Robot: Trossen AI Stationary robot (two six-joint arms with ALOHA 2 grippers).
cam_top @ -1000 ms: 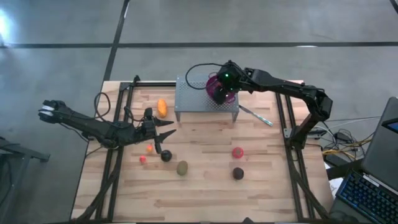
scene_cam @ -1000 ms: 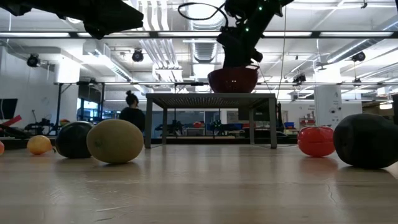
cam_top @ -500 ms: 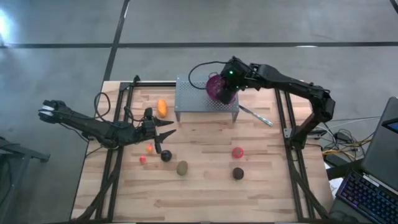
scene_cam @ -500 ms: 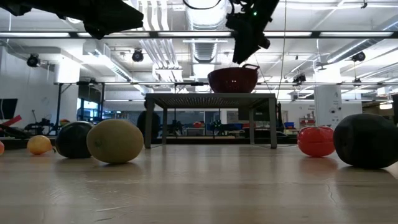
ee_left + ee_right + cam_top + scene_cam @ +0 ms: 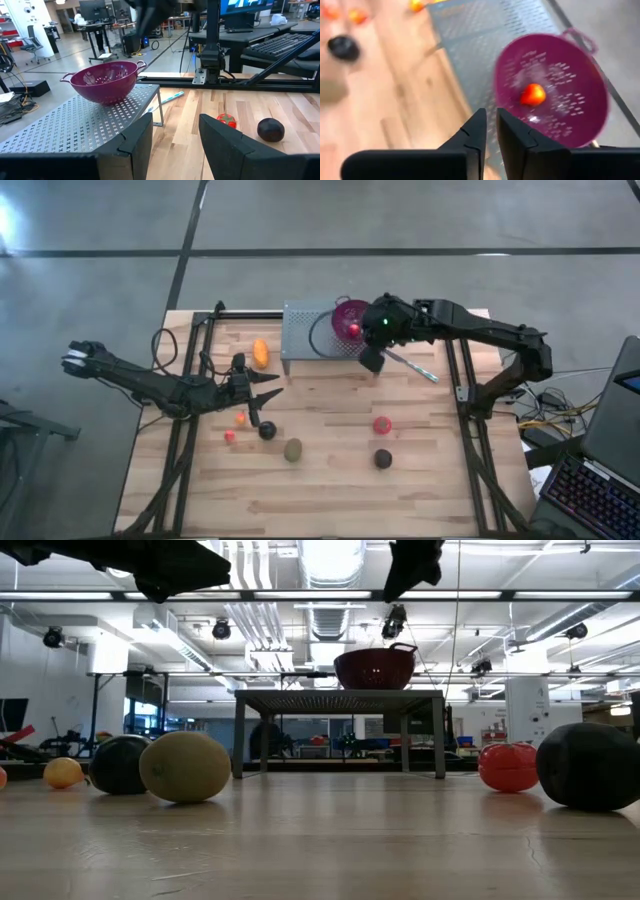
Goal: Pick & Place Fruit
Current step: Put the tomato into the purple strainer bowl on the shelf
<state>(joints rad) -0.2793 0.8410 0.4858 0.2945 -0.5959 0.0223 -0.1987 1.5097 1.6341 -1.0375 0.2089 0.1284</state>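
Right gripper (image 5: 371, 360): I have it raised above the front right corner of the grey perforated metal stand (image 5: 300, 332), just beside the purple perforated bowl (image 5: 350, 318). In my right wrist view the jaws stand narrow, a thin gap between them, with nothing held.

Left gripper (image 5: 268, 385): I see it high over the left half of the wooden tabletop (image 5: 330, 480), pointing right. Its jaws are part open and empty in the left wrist view.

Bowl: it sits upright on the right part of the stand's top. My right wrist view shows one small red-orange ball (image 5: 533, 94) lying inside it.

Elongated orange fruit (image 5: 261, 352): on the tabletop just left of the stand.

Small orange ball (image 5: 240, 418) and small red ball (image 5: 230, 436): close together near the tabletop's left side, in front of the left gripper.

Near-black round, left (image 5: 267, 430): just right of those two balls, below the left gripper's tips.

Brown-green oval fruit (image 5: 292, 449): just beside that dark round, nearer the front edge.

Red ball with green top (image 5: 382, 424): on the right half of the tabletop, well apart from the left group.

Second near-black round (image 5: 383, 458): just in front of that red ball.

Thin silver utensil (image 5: 412, 366): lying slantwise on the tabletop to the right of the stand.

Background: the low view shows a dim figure beyond the stand, too unclear for me to describe.
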